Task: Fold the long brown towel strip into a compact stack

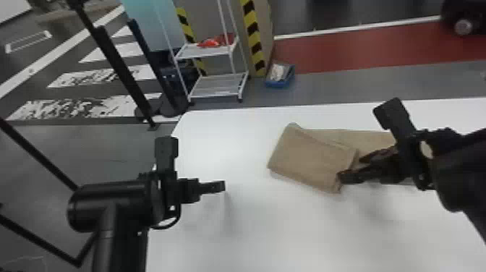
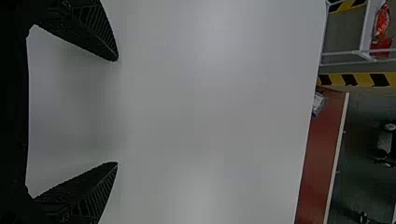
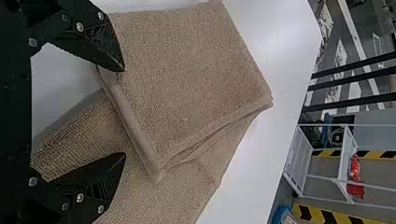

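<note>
The brown towel point(image 1: 312, 159) lies on the white table, its left part folded over into a layered square and a single strip running right beneath my right arm. My right gripper point(image 1: 349, 167) is over the square's right edge. In the right wrist view the right gripper point(image 3: 125, 112) stands open above the towel point(image 3: 187, 79), one finger over the folded square and the other over the lower strip. My left gripper point(image 1: 223, 186) is left of the towel, over bare table; in the left wrist view the left gripper point(image 2: 117, 112) is open with nothing between its fingers.
The table point(image 1: 253, 224) has its far edge beyond the towel and its left edge beside my left arm. Past it on the floor stand a white shelf rack point(image 1: 217, 85), a blue bin point(image 1: 280, 76) and dark posts.
</note>
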Motion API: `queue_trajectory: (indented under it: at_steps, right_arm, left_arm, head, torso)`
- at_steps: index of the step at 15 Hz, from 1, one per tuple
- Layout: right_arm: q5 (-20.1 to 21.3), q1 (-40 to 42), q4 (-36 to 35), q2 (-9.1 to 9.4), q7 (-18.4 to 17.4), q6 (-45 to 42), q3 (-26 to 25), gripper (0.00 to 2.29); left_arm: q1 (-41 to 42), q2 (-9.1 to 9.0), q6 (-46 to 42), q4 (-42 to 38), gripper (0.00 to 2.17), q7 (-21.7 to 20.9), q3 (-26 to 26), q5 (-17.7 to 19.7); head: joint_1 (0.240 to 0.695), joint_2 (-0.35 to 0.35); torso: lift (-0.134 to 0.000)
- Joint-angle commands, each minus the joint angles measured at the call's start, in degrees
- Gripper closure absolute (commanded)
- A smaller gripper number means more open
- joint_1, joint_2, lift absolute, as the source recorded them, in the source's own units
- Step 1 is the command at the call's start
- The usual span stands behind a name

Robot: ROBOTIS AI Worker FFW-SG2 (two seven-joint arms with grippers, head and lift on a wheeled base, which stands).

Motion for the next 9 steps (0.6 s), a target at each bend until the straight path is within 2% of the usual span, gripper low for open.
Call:
queue_trajectory:
  at_steps: [1,9]
  right_arm:
    - [-0.01,-0.04,0.14,0.05,-0.01,-0.04,0.36,0.28]
    - [-0.28,-0.04,0.05,0.05,-0.01,-0.22,0.88,0.28]
  left_arm:
    - [0.15,0.0,0.01,-0.15,0.08,-0.01,0.08,0.01]
    - [1.03,0.0,0.19,-0.94,0.08,-0.18,0.52,0.1]
  head:
    - [0.695,0.35]
    - [0.695,0.35]
  torso:
    - [-0.123]
    - [-0.123]
